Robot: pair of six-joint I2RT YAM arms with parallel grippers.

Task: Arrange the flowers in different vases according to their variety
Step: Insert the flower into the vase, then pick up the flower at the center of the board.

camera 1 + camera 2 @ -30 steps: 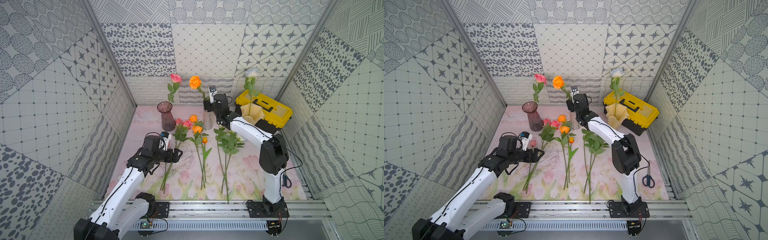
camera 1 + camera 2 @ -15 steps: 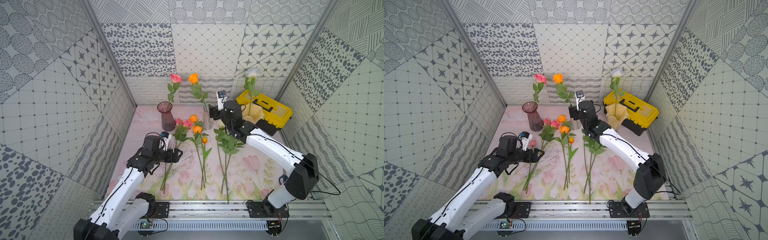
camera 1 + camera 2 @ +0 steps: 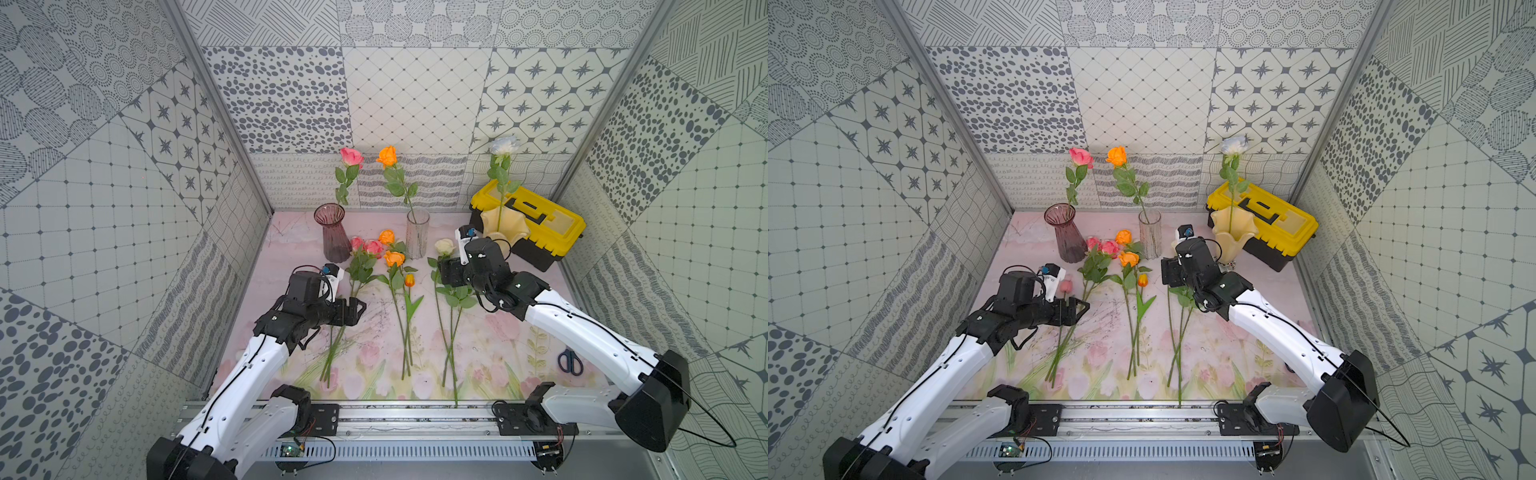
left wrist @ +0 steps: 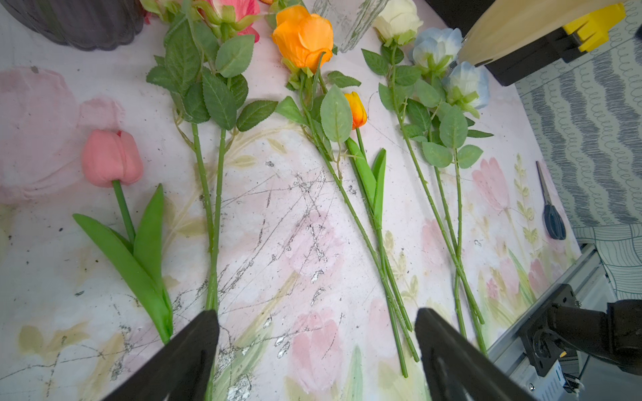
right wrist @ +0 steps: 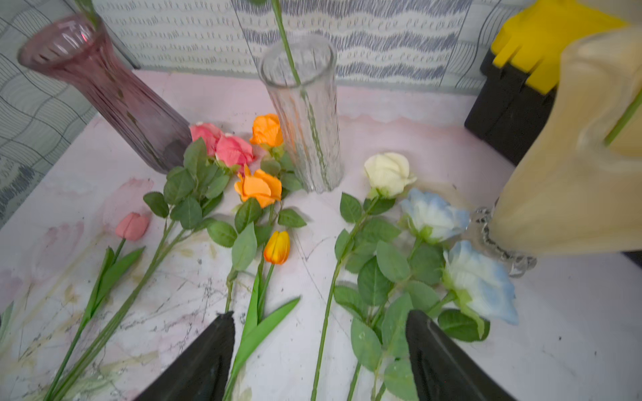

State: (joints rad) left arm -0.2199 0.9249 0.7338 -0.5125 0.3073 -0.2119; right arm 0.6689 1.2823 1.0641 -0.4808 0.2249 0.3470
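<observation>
Three vases: purple ribbed glass [image 3: 332, 232] at 11 o'clock, clear ribbed cylinder [image 3: 417, 235] at 12, cream ruffled vase [image 3: 505, 224] at 1, one stem each.
Loose flowers [image 3: 394, 258]: nine on the worktop [image 3: 498, 332], heads toward 12.
Left jaws: spread, empty, above pink stems [image 4: 212, 215].
Right jaws: spread, empty, over pale roses [image 5: 432, 215].
Grip: pinch bare stem below the serrated fabric leaves; it is thin and likely slippery.

Three vases stand upright along the far edge of the worktop [image 3: 478, 332], one rose in each. The purple ribbed vase [image 3: 334, 232] at 11 o'clock holds a pink rose [image 3: 351, 157]. The clear cylinder vase [image 3: 417, 232] at 12 holds an orange rose [image 3: 387, 156]. The cream ruffled vase [image 3: 505, 226] at 1 holds a pale rose [image 3: 504, 146], perhaps blue-white. Loose stems lie flat mid-worktop, heads toward 12: pink flowers [image 3: 365, 246] toward 9, orange flowers [image 3: 394, 258] central, a cream rose [image 5: 387, 173] and pale-blue roses [image 5: 432, 215] toward 3.
</observation>
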